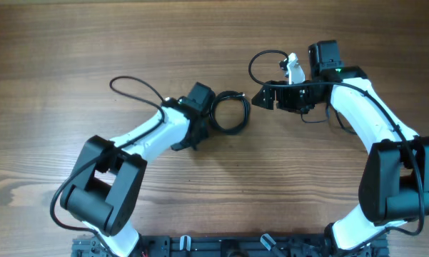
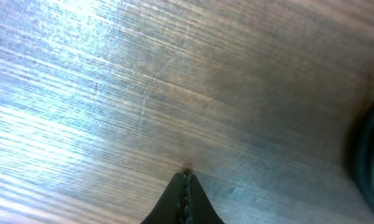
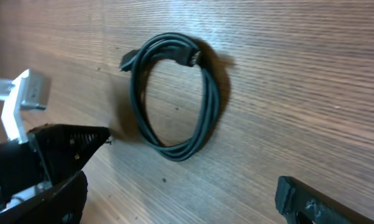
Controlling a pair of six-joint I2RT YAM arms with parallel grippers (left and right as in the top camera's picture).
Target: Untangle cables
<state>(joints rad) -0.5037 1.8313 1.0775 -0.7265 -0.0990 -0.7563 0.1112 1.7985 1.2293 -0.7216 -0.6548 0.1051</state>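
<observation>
One coil of thin black cable (image 1: 230, 113) lies flat on the wooden table between the two arms, and in the right wrist view the cable (image 3: 174, 93) shows its plug ends at the top of the loop. My left gripper (image 1: 202, 118) is just left of the coil, pointing down at the table. In the left wrist view the left gripper (image 2: 187, 177) is shut on nothing, its tip on or just above bare wood, with the cable (image 2: 370, 155) as a dark blur at the right edge. My right gripper (image 1: 258, 98) hangs open just right of the coil, and nothing lies between the jaws of the right gripper (image 3: 196, 160).
A black wire (image 1: 132, 87) loops off the left arm onto the table at the back left. Another wire (image 1: 260, 61) arcs above the right wrist. A dark rail (image 1: 221, 246) runs along the table's front edge.
</observation>
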